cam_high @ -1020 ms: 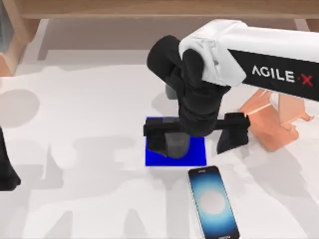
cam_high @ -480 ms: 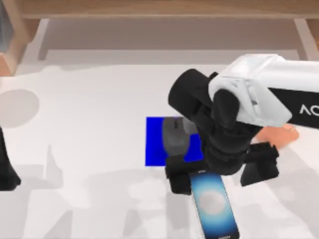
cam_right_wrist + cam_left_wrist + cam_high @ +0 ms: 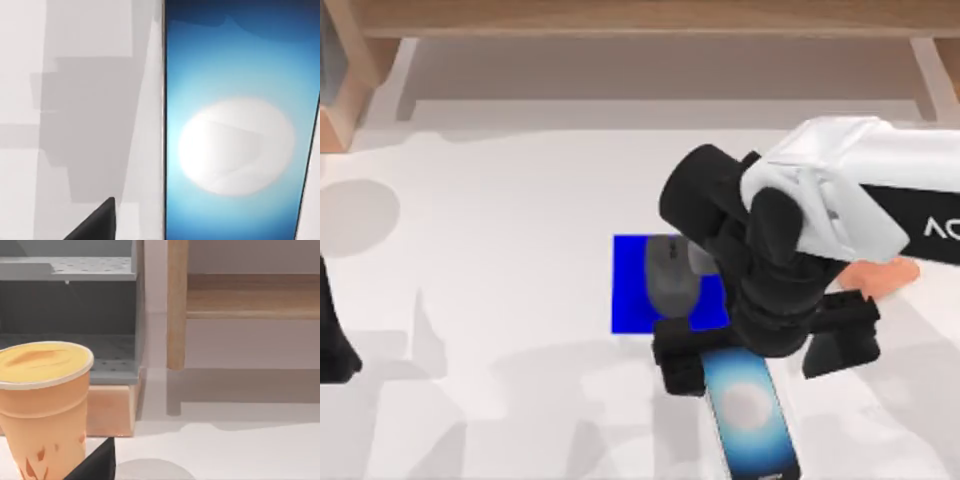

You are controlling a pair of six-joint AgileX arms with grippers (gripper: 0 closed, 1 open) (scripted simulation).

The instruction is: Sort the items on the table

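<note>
Phone lies flat on the bench, screen up, long axis running near to far, just near-right of the blue pad. Mouse rests on that pad, long axis likewise. Right end effector hovers over the phone's far end, fingers spread wide, empty. Left arm parked at left edge.

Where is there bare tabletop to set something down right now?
Free: the table's left half, between the parked left arm at the left edge and the blue pad; also the strip along the wooden shelf frame. Crowded: mouse on the pad, smartphone under the open right gripper, copper-pink stand.
</note>
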